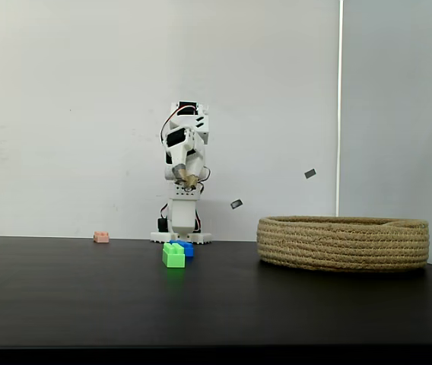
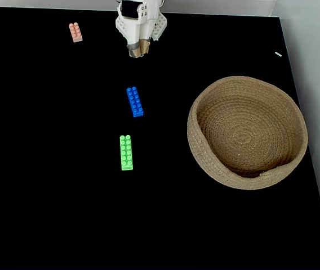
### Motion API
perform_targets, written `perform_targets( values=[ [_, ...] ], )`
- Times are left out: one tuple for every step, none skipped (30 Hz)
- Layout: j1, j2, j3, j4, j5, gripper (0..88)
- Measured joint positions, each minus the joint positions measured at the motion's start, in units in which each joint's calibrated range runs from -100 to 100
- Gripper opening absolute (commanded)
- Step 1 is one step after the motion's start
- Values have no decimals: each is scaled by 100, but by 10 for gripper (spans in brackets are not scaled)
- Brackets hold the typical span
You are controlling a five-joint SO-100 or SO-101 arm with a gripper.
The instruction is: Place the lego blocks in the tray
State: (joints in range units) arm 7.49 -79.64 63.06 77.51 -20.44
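Starting from the gripper (image 2: 139,49), I see it folded back near the arm's base at the far edge of the table, tipped downward and holding nothing; whether the jaws stand apart or together I cannot tell from either fixed view. Nearest to it in the view from above lies the blue brick (image 2: 134,102), flat on the black table (image 2: 47,185), with the green brick (image 2: 126,152) just beyond, both lying lengthwise and apart from each other. The pink brick (image 2: 75,32) sits off to the left near the far edge. The tray (image 2: 248,177) stands well to the right, and I see nothing inside it. By my reckoning nothing is done yet: all three bricks remain to be picked and dropped in.
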Motion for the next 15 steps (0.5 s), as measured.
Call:
perform_targets(
  values=[
    [57,93,-18,0,-49,287],
    [122,195,-18,-57,-98,312],
    [187,322,-18,-138,-156,329],
    [261,475,-18,-244,-205,345],
    [326,670,-18,-374,-254,360],
    [383,865,-18,-495,-303,366],
    [456,1094,-18,-617,-347,369],
    [537,1349,-35,-771,-396,371],
    [619,1552,-62,-918,-440,372],
    [668,1798,-97,-1072,-493,372],
    [717,2002,-97,-1226,-552,372],
    [774,2180,-106,-1364,-620,373],
    [822,2341,-141,-1470,-694,372],
    [839,2502,-194,-1551,-767,369],
    [855,2646,-230,-1624,-840,368]
  ],
)
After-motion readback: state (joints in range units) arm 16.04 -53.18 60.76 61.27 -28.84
